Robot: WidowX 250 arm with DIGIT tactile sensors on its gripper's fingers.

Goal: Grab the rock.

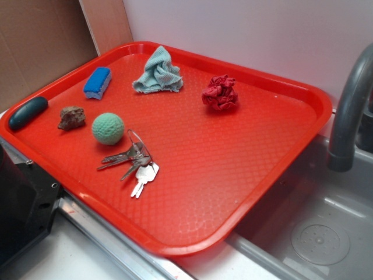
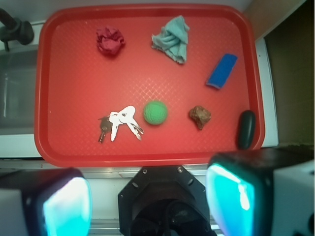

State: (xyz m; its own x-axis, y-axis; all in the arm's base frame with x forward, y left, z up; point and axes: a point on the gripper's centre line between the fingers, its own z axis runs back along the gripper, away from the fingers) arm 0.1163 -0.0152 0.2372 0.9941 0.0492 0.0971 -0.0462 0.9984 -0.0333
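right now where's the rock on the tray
In the exterior view the rock lies near the red tray's left edge, between the dark oval object and the green ball, touching neither.

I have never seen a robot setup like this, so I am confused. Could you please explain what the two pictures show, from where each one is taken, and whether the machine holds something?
This is a small robot arm with an end effector that has two fingers. The exterior picture is taken from the side of the work area. The wrist picture comes from a camera on the arm itself, looking straight down; the two blurred pads with a blue-green glow at the bottom are the fingers, wide apart and holding nothing.

On a red tray lie a rock, a green ball, a bunch of keys, a blue sponge, a pale green cloth, a dark red wad of cloth and a dark oval thing at the rim. Beside the tray are a sink and a faucet. The rock is not yet touched.
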